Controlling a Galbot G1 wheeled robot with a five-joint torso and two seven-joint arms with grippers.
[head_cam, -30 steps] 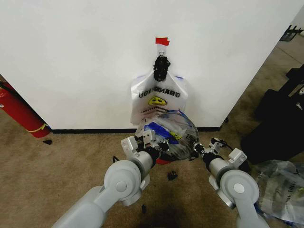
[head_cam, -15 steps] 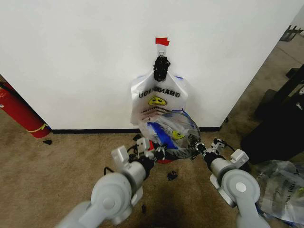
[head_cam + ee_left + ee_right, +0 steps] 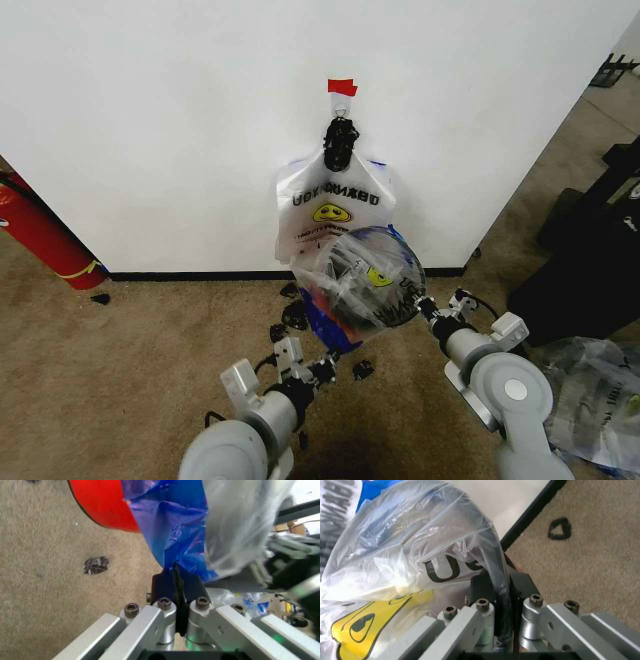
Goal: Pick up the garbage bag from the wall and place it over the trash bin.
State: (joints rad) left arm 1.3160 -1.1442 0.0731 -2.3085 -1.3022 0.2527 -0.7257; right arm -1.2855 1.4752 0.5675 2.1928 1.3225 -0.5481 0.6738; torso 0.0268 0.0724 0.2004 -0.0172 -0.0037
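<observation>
— What is the room like, from left to right?

— Brown carpet (image 3: 150,340) under a white wall (image 3: 150,120). A red fire extinguisher (image 3: 40,235) leans at the far left. Dark cases (image 3: 590,260) and a clear sack (image 3: 595,400) are at the right.

— And the garbage bag?

— The garbage bag (image 3: 360,285) is thin and translucent, with a yellow smiley and black print. It is stretched over the trash bin (image 3: 400,262), which tilts in front of the wall.

— The grippers?

— The left gripper (image 3: 328,368) is low, just below the bag's blue corner. Its fingers are pressed together; whether they pinch the plastic I cannot tell. The right gripper (image 3: 424,303) is clamped on the bin's black rim, through the plastic.

— How many of each?

— One bin. Three smiley bags: the second bag (image 3: 335,205) hangs from a hook (image 3: 340,143) under red tape (image 3: 342,87).
</observation>
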